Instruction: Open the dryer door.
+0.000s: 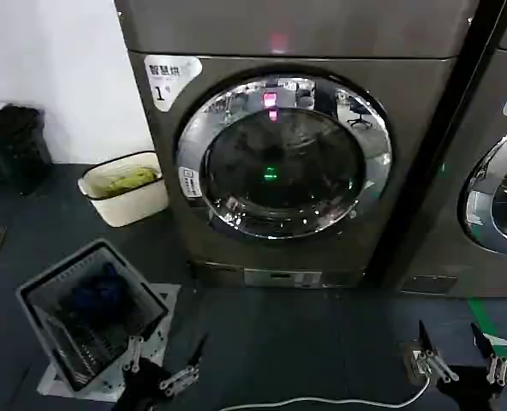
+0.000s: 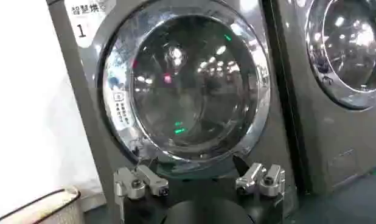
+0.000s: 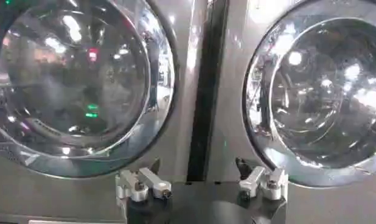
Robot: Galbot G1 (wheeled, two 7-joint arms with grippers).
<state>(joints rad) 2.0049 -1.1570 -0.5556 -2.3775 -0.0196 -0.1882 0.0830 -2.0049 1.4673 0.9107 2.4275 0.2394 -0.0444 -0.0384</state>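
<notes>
From the head camera, the dryer door (image 1: 283, 154), a large round porthole with a wide shiny chrome rim and dark glass centre, sits closed flat against the front of the grey-brown dryer (image 1: 408, 128) labelled "1". Well below the door, low over the dark floor, the left gripper (image 1: 165, 360) hangs with fingers spread and empty, and the right gripper (image 1: 459, 351) likewise spread and empty. A cream tub (image 1: 125, 188) stands beside the dryer, a grey slatted basket (image 1: 91, 317) near the left gripper. The left wrist camera shows the left gripper (image 2: 199, 179) splayed below the door (image 2: 182, 79). The right wrist camera shows the right gripper (image 3: 200, 181) released, between the door (image 3: 84, 85) and the neighbouring machine's chrome-rimmed door (image 3: 316, 91).
</notes>
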